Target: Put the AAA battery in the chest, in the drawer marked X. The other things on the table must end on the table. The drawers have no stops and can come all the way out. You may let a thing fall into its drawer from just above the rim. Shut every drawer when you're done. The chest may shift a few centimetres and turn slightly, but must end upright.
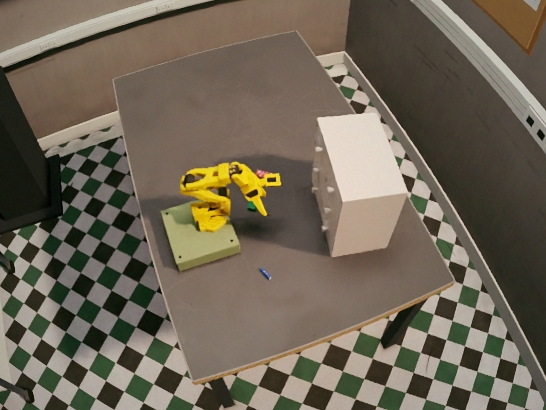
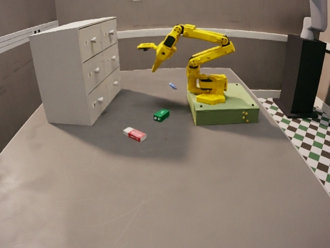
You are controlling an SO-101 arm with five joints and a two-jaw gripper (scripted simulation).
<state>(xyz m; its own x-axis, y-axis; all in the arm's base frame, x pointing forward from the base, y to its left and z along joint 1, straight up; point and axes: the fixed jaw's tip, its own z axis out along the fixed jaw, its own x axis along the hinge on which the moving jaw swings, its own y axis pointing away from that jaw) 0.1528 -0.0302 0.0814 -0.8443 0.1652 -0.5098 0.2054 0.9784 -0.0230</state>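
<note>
The blue AAA battery [image 1: 265, 273] lies on the table in front of the arm's green base; in the exterior view it shows small and far off [image 2: 172, 85]. The white chest [image 1: 356, 182] stands at the right with all its drawers shut; its six knobbed drawer fronts show in the exterior view [image 2: 100, 63]. I cannot make out an X mark. My yellow gripper [image 1: 267, 196] hangs in the air between base and chest, jaws open and empty; it also shows in the exterior view [image 2: 150, 57].
A green block [image 2: 161, 115] and a red-and-white eraser [image 2: 135, 134] lie on the table between the chest and the green base [image 2: 222, 104]. In the top view the arm mostly hides them.
</note>
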